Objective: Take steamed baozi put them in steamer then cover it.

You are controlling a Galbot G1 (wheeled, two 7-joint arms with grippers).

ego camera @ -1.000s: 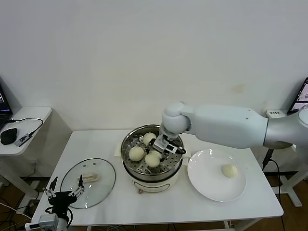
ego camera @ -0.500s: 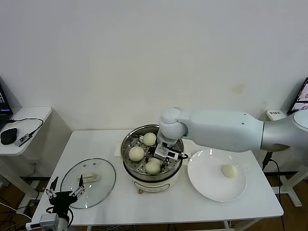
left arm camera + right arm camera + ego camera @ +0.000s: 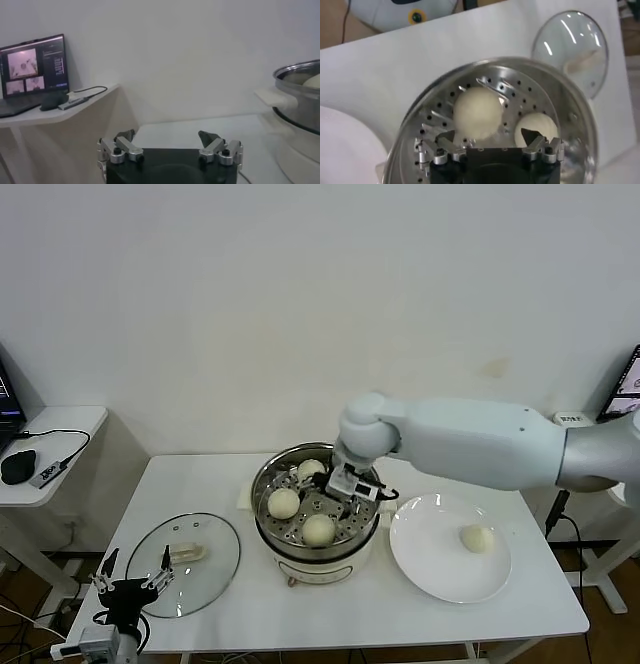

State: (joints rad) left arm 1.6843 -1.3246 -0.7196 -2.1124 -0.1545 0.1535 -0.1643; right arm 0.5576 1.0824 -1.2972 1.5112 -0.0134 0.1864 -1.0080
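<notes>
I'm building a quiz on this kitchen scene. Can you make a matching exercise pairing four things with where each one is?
Things:
1. glass lid
2. lone baozi
3. right gripper
4. left gripper

Places:
A. on the white plate
B. open, over the steamer
C. flat on the table, left of the steamer
D. open, low by the table's front left corner

Pairs: 1-C, 2-A, 3-B, 4-D

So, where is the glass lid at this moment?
In the head view the glass lid lies flat on the table's left part, left of the steamer, close to the parked left gripper at the front edge.
</notes>
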